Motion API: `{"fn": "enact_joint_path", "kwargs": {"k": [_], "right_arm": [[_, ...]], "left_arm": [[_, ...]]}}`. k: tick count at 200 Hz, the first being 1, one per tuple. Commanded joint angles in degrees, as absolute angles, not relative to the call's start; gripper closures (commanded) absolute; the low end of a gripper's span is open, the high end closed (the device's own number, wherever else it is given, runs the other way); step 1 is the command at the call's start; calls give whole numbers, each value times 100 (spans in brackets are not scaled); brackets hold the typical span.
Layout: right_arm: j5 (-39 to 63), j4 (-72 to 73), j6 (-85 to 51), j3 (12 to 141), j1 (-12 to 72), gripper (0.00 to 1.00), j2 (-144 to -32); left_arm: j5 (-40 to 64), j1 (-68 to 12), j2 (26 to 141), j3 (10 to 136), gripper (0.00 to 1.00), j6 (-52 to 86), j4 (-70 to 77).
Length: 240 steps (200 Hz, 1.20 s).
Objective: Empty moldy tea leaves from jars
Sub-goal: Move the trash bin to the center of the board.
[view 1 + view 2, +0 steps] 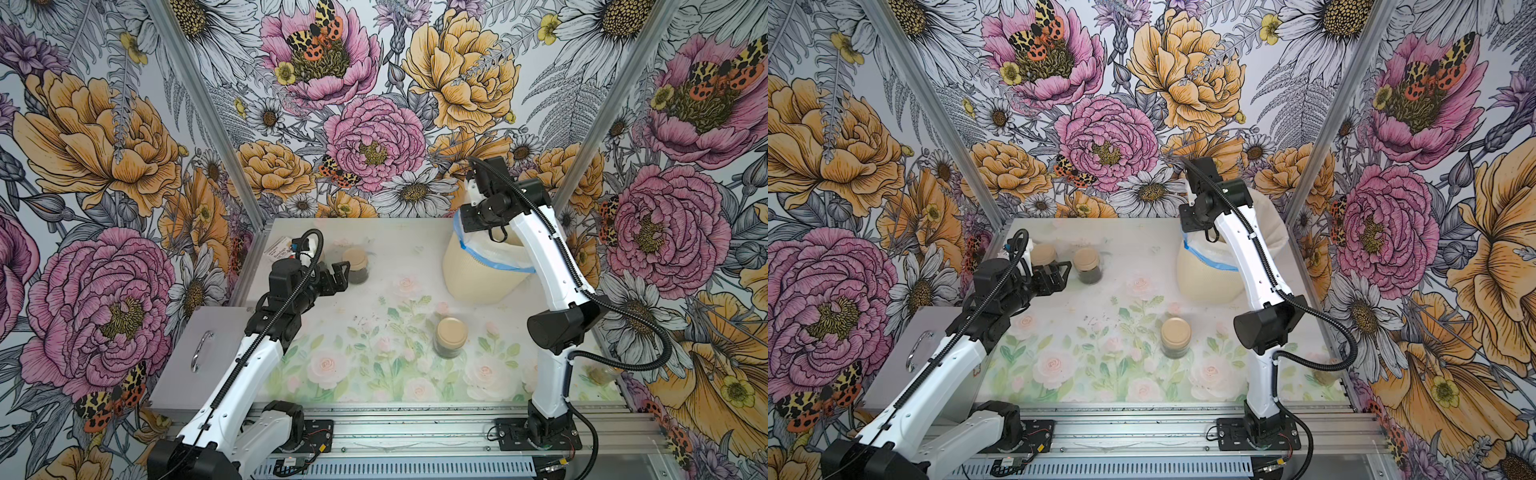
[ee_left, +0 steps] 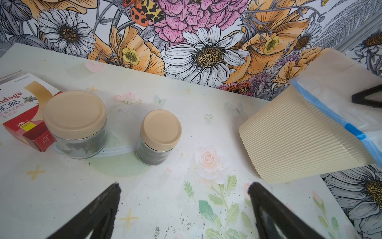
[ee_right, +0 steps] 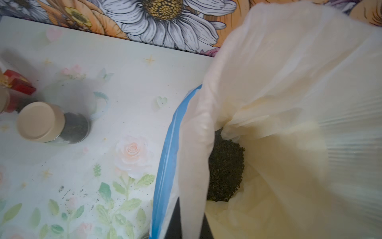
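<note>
Floral table point(image 1: 374, 374) w/ lidded jars point(image 1: 450, 337) point(image 1: 356, 266) point(image 1: 1044, 254), ribbed bin point(image 1: 478, 270), red box point(image 2: 22, 115), loose crumbs point(image 1: 370, 322).

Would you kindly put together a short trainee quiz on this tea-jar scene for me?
1. True or false: the left gripper stands open.
2. Where do loose tea leaves lie heaped? A in the bag lining the bin; B in a bowl; C on a plate.
3. What closes the jar at the front centre of the table?
Key: 1 true; 2 A; 3 a tan lid.
</note>
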State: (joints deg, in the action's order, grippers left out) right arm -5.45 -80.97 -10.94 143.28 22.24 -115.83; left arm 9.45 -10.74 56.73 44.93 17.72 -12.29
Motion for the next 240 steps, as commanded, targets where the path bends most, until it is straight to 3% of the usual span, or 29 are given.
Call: {"fn": "enact_joint_path", "kwargs": {"k": [1, 102, 240], "right_arm": [[-721, -7681, -758, 14991, 2586, 100, -11880], [-810, -7444, 529, 15307, 3138, 100, -12506], [-1277, -7217, 676, 15161, 4034, 100, -12812]], "left_arm": [[726, -1122, 5650, 4498, 1, 1803, -1309], [444, -1290, 5625, 4471, 1, 1717, -1424], [304, -1397, 5651, 4474, 1, 1679, -1481]]}}
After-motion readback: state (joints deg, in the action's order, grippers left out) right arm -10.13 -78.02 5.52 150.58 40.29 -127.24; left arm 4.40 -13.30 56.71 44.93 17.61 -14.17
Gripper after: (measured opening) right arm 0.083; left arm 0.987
